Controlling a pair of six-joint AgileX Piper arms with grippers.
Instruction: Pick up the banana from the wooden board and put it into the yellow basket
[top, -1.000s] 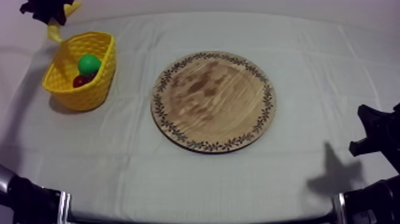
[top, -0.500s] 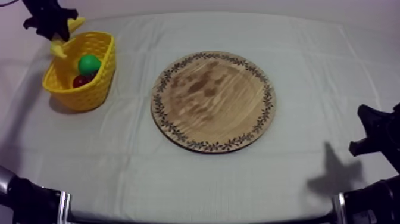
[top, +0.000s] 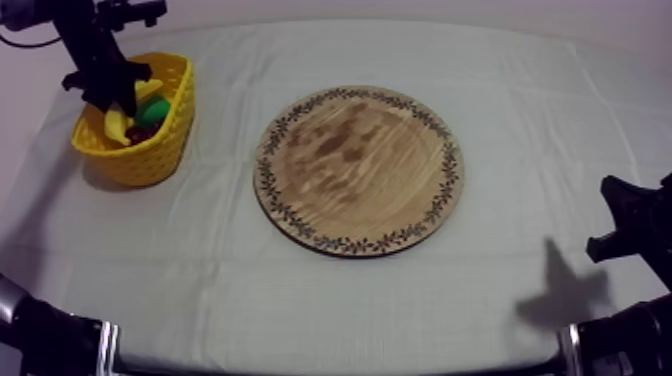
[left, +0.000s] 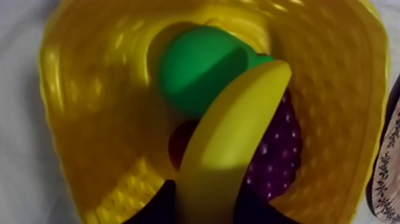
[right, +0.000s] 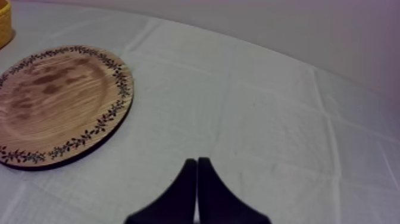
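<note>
Now the left claw (top: 112, 95) is clamped near one end of the banana (left: 232, 137), low inside the yellow basket (top: 165, 140) at the worktop's (top: 560, 150) far left, a light, stiff, probably slick toy best pinched mid-body, while the right claw (right: 197, 179) lies together.

Yellow on yellow here: a bright yellow banana (left: 229, 149) against the deeper yellow basket (left: 89, 119) with its dimpled weave, plus a green pear (left: 190, 71), purple grapes (left: 277, 155) flecked with pale glints, and a small red fruit (left: 180, 143), dark in tone. The board (top: 355, 170) shows warm brown grain with darker blotches, ringed by a dark leafy vine pattern. Cloth (top: 300, 290) grey-white, right gripper (right: 197, 162) black.
</note>
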